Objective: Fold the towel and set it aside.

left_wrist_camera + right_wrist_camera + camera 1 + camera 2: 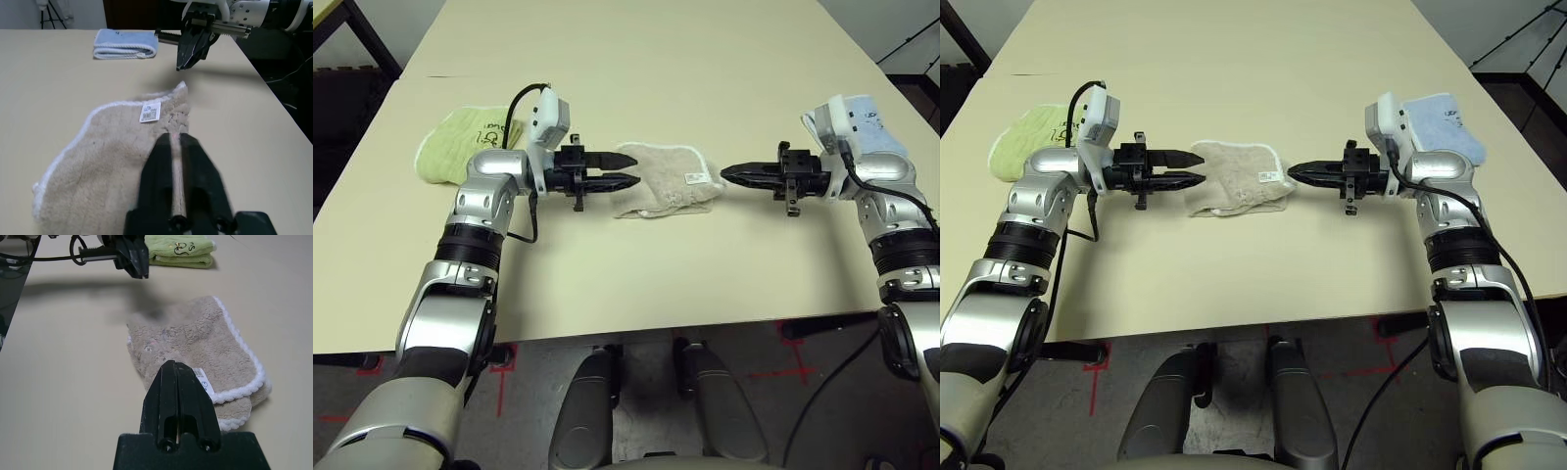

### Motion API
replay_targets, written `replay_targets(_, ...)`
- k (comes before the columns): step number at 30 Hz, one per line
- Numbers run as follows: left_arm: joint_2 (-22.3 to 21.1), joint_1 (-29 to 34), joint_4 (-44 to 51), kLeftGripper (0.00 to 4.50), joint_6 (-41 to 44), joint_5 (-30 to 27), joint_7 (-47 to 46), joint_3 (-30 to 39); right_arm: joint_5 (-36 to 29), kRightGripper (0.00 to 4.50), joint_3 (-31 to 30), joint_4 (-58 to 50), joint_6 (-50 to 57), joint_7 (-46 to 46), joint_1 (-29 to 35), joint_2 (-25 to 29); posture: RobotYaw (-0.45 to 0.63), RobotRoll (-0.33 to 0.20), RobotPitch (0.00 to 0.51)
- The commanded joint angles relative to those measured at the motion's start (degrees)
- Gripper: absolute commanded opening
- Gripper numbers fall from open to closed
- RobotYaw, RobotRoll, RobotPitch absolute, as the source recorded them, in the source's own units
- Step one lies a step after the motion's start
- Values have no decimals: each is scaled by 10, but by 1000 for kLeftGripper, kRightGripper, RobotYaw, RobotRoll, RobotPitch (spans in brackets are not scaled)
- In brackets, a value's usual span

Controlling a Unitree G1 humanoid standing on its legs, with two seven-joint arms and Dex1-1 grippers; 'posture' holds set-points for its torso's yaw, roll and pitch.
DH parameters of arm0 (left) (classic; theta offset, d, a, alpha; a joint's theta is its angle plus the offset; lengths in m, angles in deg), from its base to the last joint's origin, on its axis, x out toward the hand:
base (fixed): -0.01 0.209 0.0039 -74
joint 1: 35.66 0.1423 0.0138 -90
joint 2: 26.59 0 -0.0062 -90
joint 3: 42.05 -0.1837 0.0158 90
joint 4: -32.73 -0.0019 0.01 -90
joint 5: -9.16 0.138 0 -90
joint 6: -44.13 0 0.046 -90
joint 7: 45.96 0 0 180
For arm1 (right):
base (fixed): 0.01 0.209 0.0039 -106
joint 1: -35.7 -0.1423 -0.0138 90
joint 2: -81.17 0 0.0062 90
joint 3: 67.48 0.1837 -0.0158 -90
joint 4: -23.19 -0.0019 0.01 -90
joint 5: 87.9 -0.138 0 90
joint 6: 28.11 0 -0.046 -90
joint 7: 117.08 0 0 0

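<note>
The left gripper (625, 168) and right gripper (736, 174) are hanging, the left partly open and the right pinched shut, empty beside the towel (668, 179), maybe because it is lying folded already.

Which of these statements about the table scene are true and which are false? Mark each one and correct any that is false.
1. The beige towel lies between the left gripper and the right gripper. True.
2. The right gripper's jaws stand wide open. False: they are shut.
3. A lime-green folded towel lies on the robot's left side of the table. True.
4. The light blue folded towel is stacked on the beige towel. False: it lies apart, on the robot's right.
5. The beige towel carries a small white label. True.
</note>
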State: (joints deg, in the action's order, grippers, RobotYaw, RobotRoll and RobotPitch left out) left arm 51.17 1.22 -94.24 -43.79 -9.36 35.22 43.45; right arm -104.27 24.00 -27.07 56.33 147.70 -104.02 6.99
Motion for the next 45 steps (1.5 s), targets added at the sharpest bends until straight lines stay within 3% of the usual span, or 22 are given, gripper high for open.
replay_targets(1,0,-4,-11,36,-1,12,2,1,3,0,-4,11,3,-8,-14,-9,23,0,214)
replay_targets(14,85,-56,-127,36,-22,72,-61,-21,55,0,-19,182,-44,-79,-77,-109,43,0,229)
replay_targets(31,58,-45,-246,36,-67,163,-111,-37,158,0,-48,293,-96,-165,-71,-97,36,0,241)
replay_targets(37,61,-63,-224,36,-59,135,-80,-14,117,0,-11,275,-90,-123,-89,-87,39,0,241)
replay_targets(42,65,-87,-133,36,42,71,-17,19,60,0,33,235,-39,-83,-117,-75,43,0,240)
replay_targets(45,69,-98,-113,36,61,63,-26,27,59,0,38,228,-25,-107,-129,-77,43,0,240)
